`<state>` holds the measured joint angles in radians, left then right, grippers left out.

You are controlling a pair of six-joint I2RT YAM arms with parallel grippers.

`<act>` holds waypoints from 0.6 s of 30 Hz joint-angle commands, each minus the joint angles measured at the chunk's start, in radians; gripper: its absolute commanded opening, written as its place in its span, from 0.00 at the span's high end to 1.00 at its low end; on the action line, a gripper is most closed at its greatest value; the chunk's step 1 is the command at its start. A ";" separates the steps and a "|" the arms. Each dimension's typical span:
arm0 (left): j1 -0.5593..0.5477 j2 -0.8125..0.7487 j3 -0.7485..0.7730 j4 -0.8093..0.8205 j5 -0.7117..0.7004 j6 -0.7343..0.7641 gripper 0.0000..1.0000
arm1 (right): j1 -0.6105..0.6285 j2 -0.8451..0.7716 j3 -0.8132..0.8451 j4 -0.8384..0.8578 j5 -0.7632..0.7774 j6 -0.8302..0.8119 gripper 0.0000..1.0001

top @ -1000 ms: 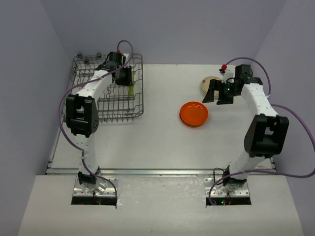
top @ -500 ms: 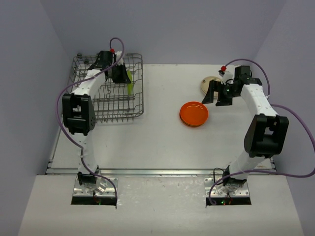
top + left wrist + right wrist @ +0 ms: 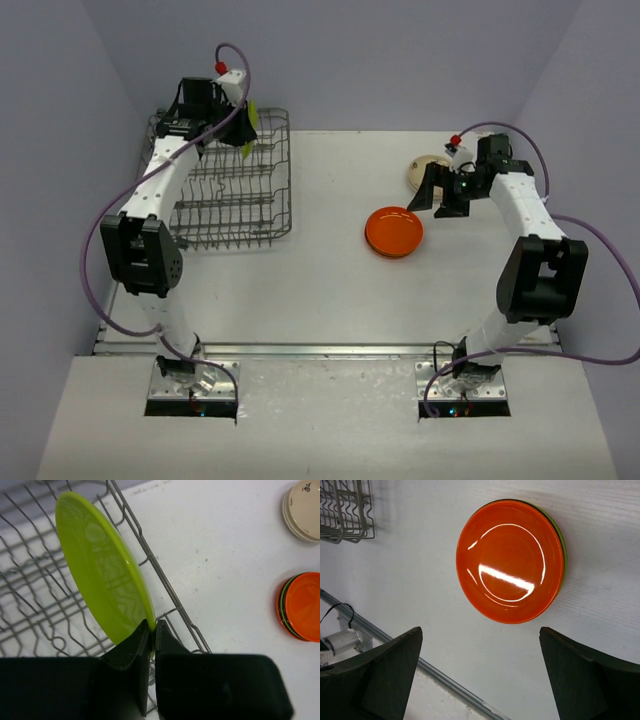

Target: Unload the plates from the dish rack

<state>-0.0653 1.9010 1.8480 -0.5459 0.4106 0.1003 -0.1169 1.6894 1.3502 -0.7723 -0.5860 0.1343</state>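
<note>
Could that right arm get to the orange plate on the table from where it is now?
Probably yes. The right gripper hangs open over the orange plate, its wrist camera looks straight at it, and nothing shows between them or on the plate.

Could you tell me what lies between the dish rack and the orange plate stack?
Only bare table separates dish rack and orange plate stack, as the top external view shows.

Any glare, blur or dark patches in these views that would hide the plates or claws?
Right wrist: white glare streaks on the orange plate, colour readable; the open right claw is dark, slightly soft. Left wrist: the left claw is a near-black silhouette where it pinches the lime green plate, which shows only mild sheen. Top external: even light, soft shadows, dish rack wires distinct.
</note>
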 commanded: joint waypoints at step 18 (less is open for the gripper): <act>-0.927 -0.755 -1.050 0.292 -0.708 1.254 1.00 | 0.087 -0.196 -0.222 0.149 -0.337 0.137 0.01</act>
<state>-0.8555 1.2656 0.9111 -0.3749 -0.1266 1.0880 -0.0890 1.5449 1.1863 -0.6933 -0.8643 0.2435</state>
